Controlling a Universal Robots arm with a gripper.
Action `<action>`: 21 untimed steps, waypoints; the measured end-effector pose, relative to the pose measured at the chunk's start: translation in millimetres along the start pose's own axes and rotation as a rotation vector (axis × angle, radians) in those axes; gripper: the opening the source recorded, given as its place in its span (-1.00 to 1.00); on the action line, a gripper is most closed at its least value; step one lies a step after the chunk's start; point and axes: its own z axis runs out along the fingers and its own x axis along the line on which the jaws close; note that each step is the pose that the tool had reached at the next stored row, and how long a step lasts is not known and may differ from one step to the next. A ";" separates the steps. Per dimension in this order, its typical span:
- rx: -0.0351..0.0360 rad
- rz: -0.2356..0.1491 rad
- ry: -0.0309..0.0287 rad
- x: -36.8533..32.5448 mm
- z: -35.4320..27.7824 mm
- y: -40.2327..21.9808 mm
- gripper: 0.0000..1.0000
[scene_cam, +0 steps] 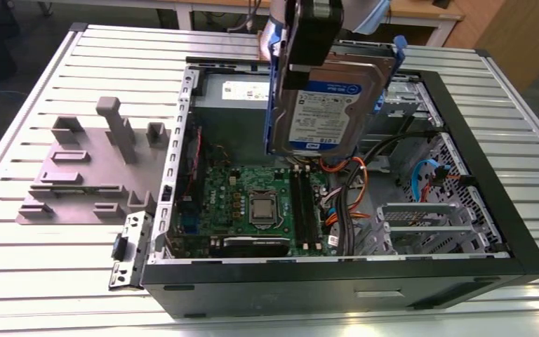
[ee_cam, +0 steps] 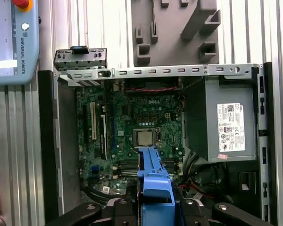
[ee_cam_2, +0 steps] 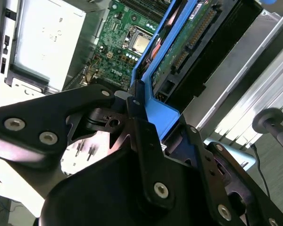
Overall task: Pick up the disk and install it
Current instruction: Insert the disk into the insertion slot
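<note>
Gripper (scene_cam: 300, 64) clamped onto disk (scene_cam: 333, 105), fingers (ee_cam_2: 144, 141) closed against blue side rail (ee_cam_2: 156, 112) at drive's upper end. Disk hangs near upright directly below gripper, label facing exterior view. Held in air above open computer case (scene_cam: 494, 232), over motherboard (scene_cam: 250, 203). Grey fixture (scene_cam: 82, 168) sits on slatted table (scene_cam: 26, 274) at exterior view's left of case, well apart from disk.
</note>
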 end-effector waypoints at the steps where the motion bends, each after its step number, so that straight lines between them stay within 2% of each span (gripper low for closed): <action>1: 0.0000 0.000 -0.0001 1.2 0.1 -0.7 -0.27; 9: 0.0001 0.004 0.0000 9.7 0.6 -5.7 -0.27; 21: 0.0003 0.009 0.0001 18.6 1.1 -13.2 -0.27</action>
